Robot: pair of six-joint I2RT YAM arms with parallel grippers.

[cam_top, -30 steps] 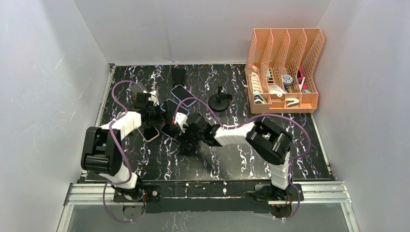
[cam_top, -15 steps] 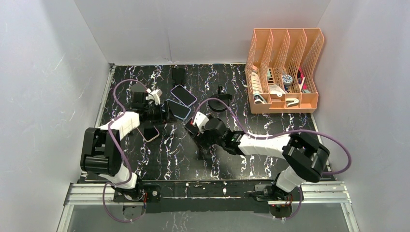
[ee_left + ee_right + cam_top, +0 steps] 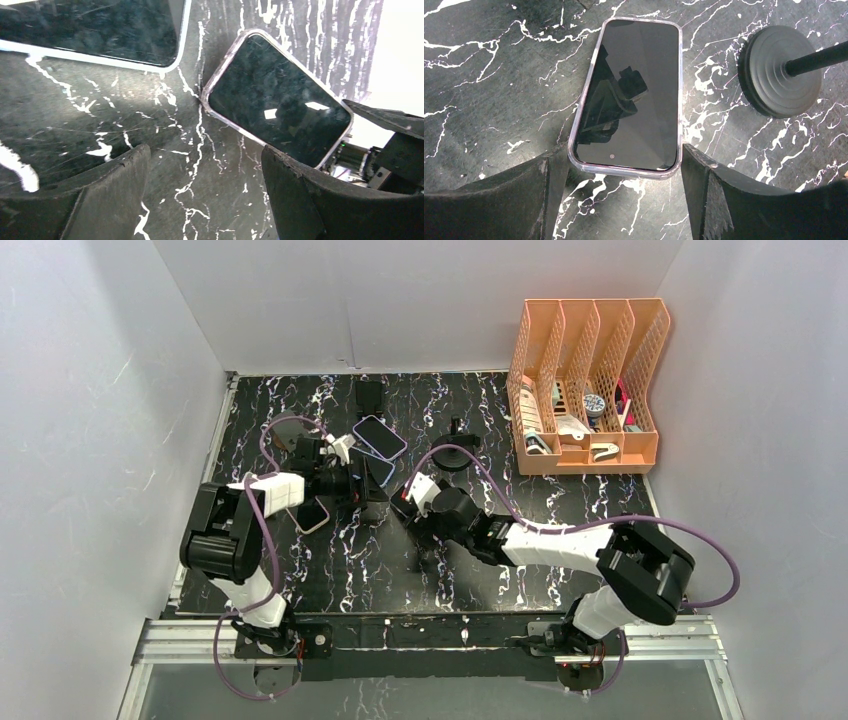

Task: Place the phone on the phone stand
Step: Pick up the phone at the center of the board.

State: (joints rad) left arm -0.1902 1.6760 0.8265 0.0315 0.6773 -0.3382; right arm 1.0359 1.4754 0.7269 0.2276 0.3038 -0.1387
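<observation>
The right pincer (image 3: 624, 152) is closed, its jaws gripping either side of the near end of the phone (image 3: 629, 95). The phone is held clear of the counter (image 3: 484, 75), with the phone stand (image 3: 781, 70) just beside it and carrying nothing. Over the last second this arm has swung out from its crowded spot next to the left pincer (image 3: 205, 150), which is released and empty and has slid toward the same phone (image 3: 277, 112). The approach, grasp and lift therefore look finished, while the placing is still to do.
</observation>
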